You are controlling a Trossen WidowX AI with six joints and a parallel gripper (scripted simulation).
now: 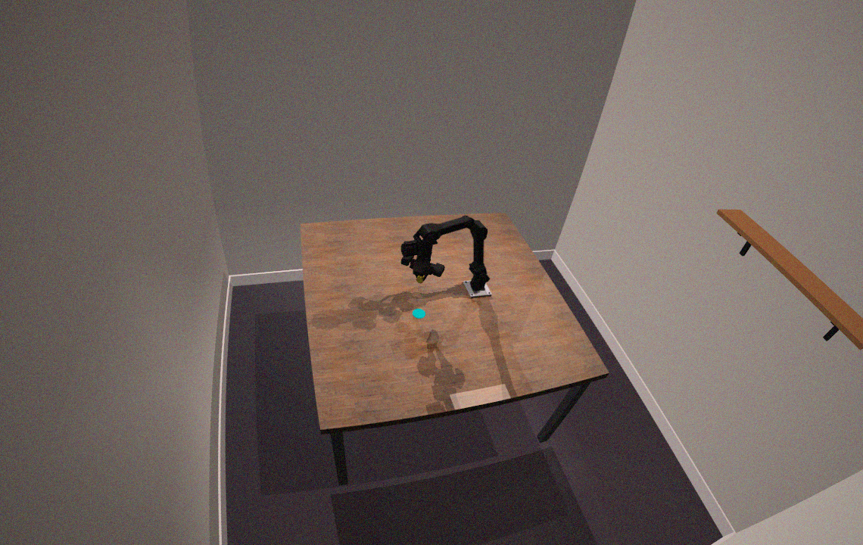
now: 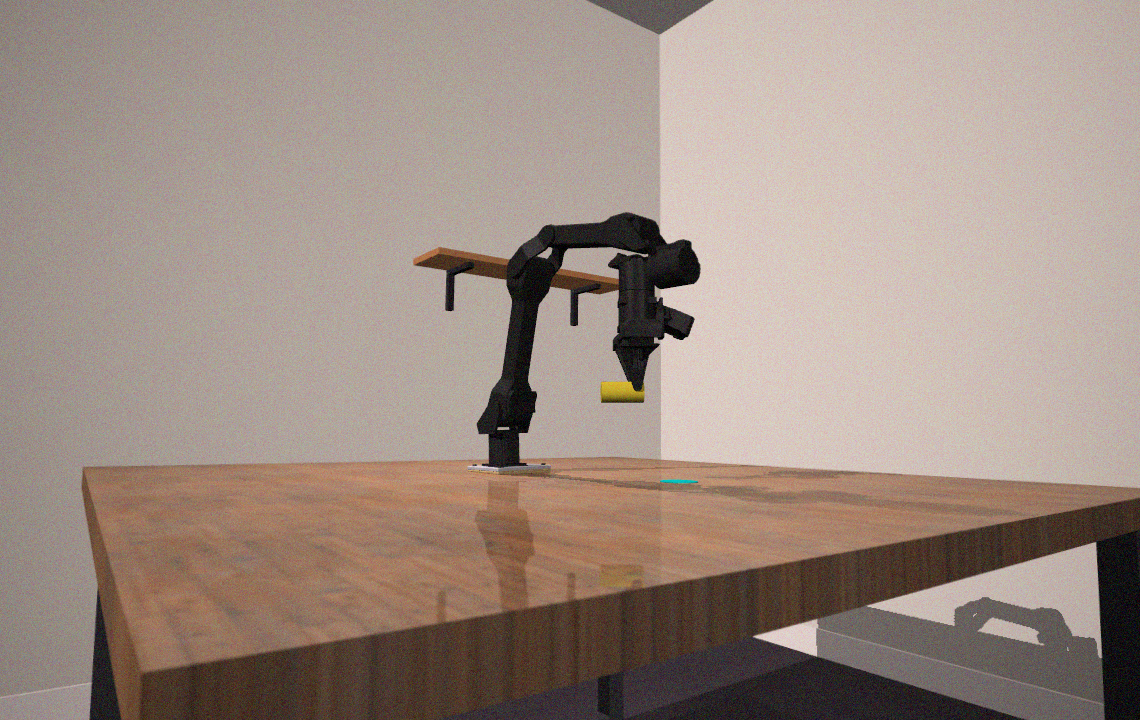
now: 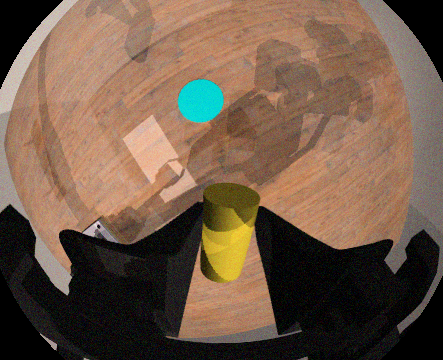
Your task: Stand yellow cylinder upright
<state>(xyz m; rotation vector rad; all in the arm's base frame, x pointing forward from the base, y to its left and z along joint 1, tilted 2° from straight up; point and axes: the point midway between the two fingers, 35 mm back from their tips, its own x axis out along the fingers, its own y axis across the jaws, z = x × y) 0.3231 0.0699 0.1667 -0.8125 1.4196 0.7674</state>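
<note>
The yellow cylinder is held in the air, lying level in the exterior view. My gripper points down and is shut on the cylinder near one end; the longer part sticks out to the left in the exterior view. The cyan circle is flat on the table, well below the gripper's height. It shows ahead of the fingers, above the cylinder in the wrist view. Nothing stands on the circle.
The wooden table carries the arm's pale base plate. Shadows of the arm and a bright light patch fall on the table. A wooden wall rail is beyond the table.
</note>
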